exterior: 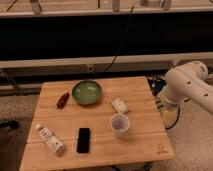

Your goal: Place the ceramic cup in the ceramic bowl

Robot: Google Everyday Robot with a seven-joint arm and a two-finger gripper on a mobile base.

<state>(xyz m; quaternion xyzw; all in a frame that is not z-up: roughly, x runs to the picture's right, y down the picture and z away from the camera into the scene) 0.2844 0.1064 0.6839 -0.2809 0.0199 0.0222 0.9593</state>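
Observation:
The ceramic cup (120,124) is a small pale handleless cup. It stands upright on the wooden table (145,90), right of centre and near the front. The ceramic bowl (86,92) is round, green and shallow. It sits toward the back of the table, left of the cup and apart from it, and looks empty. The robot's white arm (187,85) hangs beside the table's right edge, level with the bowl. My gripper is in view, hanging open below the arm's bulky links. Nothing touches the cup.
A small white box (119,105) lies between bowl and cup. A red object (63,99) lies left of the bowl. A black phone (83,140) and a white labelled bottle (50,139) lie at the front left. A dark wall with cables runs behind.

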